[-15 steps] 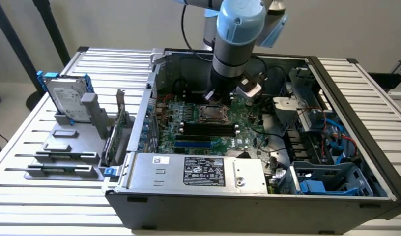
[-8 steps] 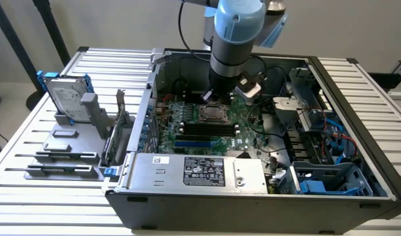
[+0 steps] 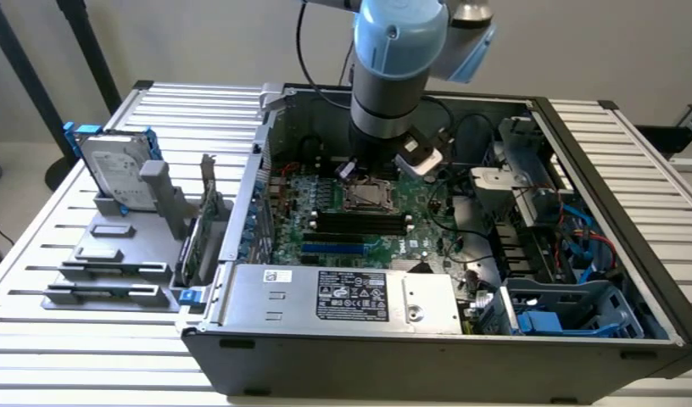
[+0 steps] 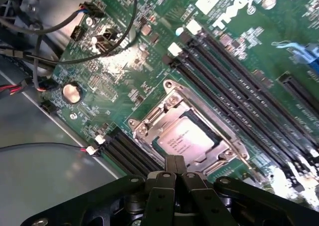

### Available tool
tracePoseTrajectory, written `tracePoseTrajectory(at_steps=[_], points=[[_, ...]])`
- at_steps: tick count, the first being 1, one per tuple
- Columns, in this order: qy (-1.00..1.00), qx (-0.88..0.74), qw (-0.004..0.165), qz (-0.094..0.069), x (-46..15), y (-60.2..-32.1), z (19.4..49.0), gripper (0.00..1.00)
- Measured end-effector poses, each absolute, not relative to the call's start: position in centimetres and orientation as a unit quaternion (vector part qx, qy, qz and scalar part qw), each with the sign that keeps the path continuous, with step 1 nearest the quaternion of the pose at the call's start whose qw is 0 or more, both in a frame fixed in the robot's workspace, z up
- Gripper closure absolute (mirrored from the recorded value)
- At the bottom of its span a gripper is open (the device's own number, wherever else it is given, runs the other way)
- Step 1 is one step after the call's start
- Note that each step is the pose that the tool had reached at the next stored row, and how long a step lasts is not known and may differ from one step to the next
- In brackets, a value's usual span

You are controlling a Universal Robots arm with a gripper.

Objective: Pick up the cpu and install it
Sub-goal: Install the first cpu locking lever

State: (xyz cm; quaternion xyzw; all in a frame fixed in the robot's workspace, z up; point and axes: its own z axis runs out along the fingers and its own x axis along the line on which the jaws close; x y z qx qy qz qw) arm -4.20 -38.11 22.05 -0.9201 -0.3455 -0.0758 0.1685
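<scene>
The cpu (image 4: 187,136) is a small square chip with a silver-grey top. It lies flat inside the metal socket frame (image 4: 149,118) on the green motherboard (image 4: 124,71). My gripper (image 4: 175,160) hovers just above the socket's edge, its two black fingers pressed together and holding nothing. In the exterior view the arm reaches down into the open computer case, with the gripper (image 3: 366,172) right over the cpu (image 3: 369,197) in the middle of the board.
Black memory slots (image 4: 239,86) run beside the socket. Loose black cables (image 4: 50,26) cross the board's corner. A power supply (image 3: 340,297) fills the case front. Outside, on the exterior view's left, stand a hard drive in a blue bracket (image 3: 114,170) and grey plastic bars (image 3: 108,271).
</scene>
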Motion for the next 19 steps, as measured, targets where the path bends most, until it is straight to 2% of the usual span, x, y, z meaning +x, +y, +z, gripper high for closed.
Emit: tracePoseTrajectory(at_steps=[19], points=[[-0.345,-0.92,0.171,-0.077,-6.4,-42.9,25.0,0.89]])
